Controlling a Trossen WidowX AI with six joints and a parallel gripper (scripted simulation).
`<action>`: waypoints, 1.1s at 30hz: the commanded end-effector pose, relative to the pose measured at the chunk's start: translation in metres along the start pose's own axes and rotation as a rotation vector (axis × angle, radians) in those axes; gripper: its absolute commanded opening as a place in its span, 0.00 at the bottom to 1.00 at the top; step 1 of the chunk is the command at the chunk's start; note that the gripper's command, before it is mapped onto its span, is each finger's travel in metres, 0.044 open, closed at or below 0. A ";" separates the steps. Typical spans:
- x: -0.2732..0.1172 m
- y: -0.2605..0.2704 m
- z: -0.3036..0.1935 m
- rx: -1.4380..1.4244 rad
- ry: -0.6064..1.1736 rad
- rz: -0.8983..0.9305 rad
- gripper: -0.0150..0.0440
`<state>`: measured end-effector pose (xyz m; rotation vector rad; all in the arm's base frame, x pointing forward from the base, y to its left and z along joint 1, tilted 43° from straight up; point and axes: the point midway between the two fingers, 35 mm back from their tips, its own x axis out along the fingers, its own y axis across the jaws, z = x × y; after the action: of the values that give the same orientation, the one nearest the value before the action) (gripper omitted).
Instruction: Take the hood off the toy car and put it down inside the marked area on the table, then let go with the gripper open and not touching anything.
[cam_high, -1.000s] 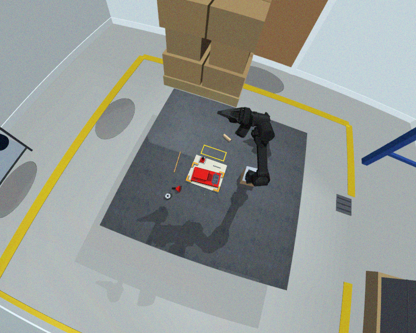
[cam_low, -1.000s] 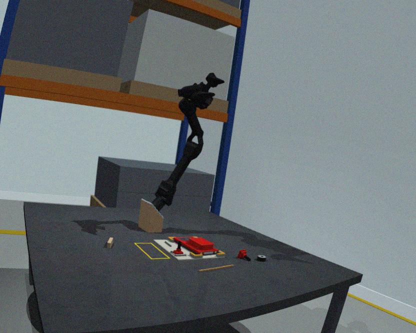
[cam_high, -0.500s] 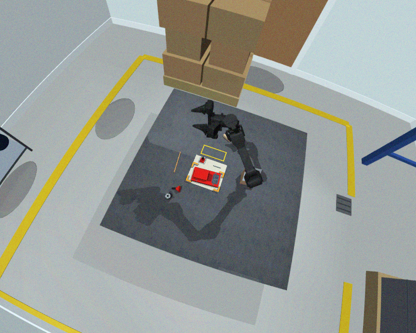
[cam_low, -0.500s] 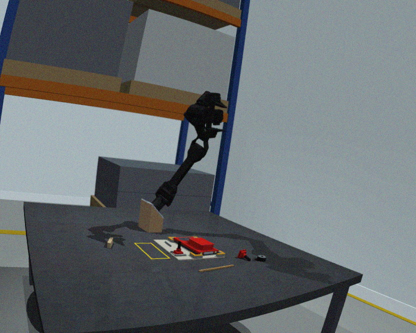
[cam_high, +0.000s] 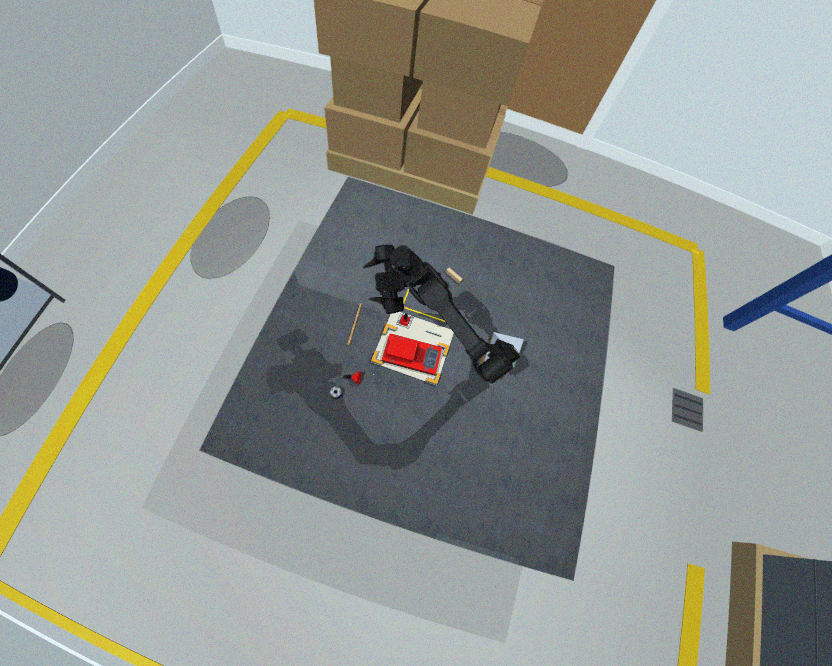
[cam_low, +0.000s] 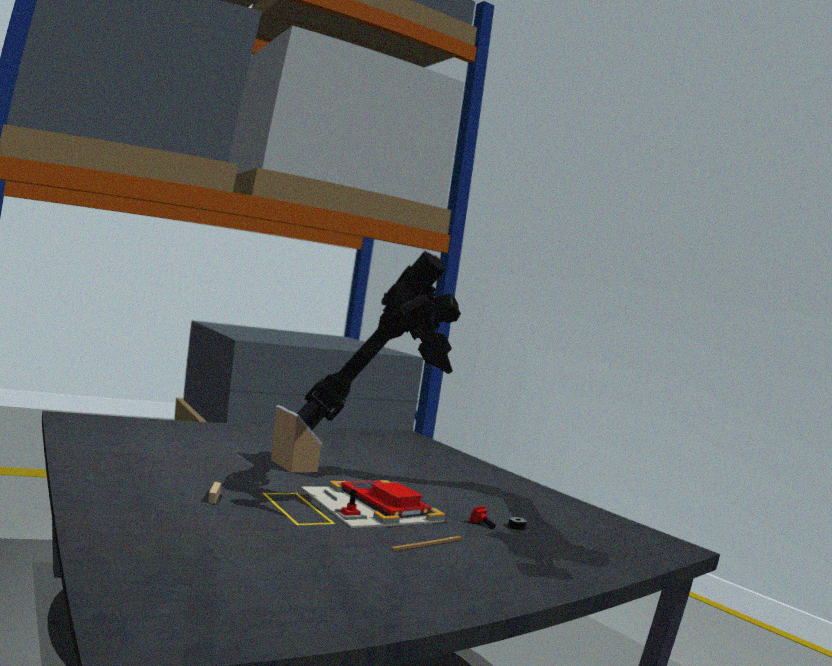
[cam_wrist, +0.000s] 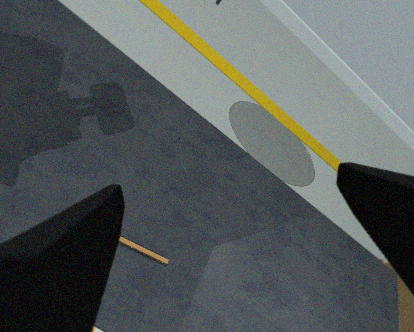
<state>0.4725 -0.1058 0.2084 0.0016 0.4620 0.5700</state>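
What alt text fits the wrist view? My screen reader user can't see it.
Two black fingers stand wide apart with nothing between them, above a dark grey table. A thin wooden stick lies on it; beyond the table edge, a yellow floor line crosses pale flooring.
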 end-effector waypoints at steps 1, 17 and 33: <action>0.033 0.038 -0.043 0.191 0.162 0.096 1.00; 0.053 0.201 -0.165 0.672 0.895 0.308 1.00; 0.055 0.203 -0.167 0.672 0.895 0.307 1.00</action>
<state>0.3387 0.0720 0.0651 0.4804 1.5180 0.6828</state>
